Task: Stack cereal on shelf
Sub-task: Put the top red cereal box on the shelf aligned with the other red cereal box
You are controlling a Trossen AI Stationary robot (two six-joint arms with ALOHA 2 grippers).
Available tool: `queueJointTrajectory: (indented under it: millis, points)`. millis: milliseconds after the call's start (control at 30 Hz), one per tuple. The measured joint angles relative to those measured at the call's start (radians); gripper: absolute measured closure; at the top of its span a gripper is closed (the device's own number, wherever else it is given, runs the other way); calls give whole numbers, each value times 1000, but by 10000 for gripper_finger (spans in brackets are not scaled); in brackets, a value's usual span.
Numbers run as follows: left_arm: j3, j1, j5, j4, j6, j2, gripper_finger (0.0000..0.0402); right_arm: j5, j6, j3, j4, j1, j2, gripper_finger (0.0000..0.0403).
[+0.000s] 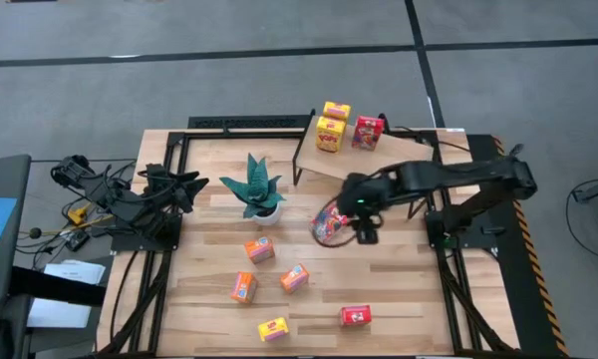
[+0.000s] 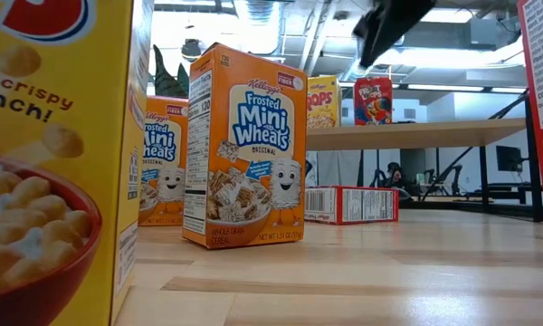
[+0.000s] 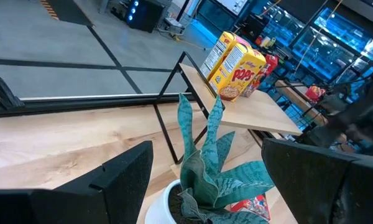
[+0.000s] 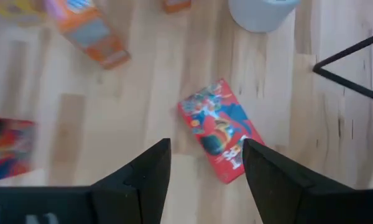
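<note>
- A red cereal box (image 4: 221,127) lies flat, face up, on the tabletop (image 1: 409,289), just in front of the shelf (image 1: 399,160) and to the right of the potted plant (image 1: 257,189).
- The right claw (image 4: 206,163) hangs over this box, fingers spread and straddling its near end without touching it, apparently lining up for a pick.
- On the shelf, at the far side of the tabletop, three boxes already stand upright: two yellow boxes (image 1: 331,127), one behind the other, and a red one (image 1: 368,132) to their right.
- Five more wait on the tabletop's near half: three orange boxes (image 1: 259,249), a yellow box (image 1: 273,329) and another red box (image 1: 356,316), scattered well apart, likely so each can be grasped on its own.
- The left claw (image 3: 205,180) is parked at the tabletop's left edge, fingers spread and holding nothing, facing the plant and shelf.
- By this layout, a third of the stacking looks done.
</note>
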State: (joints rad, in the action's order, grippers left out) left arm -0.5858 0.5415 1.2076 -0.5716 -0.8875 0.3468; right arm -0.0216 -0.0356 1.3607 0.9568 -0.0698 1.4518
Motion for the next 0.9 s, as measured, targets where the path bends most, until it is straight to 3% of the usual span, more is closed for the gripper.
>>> queueJointTrajectory:
  millis: [167,300,667,800,900]
  points:
    - [0,0,-26,-11,-23,0,109,-1,-66,1,-4,32,122,154]
    - [0,0,-26,-59,-84,0,109,19,-105,1,-27,40,219,164]
    - [0,0,-26,-139,-156,0,109,40,-106,-46,-139,55,301,346]
    - [0,0,-25,-143,-156,0,109,51,-50,-126,-197,54,281,389]
    - [0,0,-24,-150,-156,0,109,53,-17,-168,-234,55,269,392]
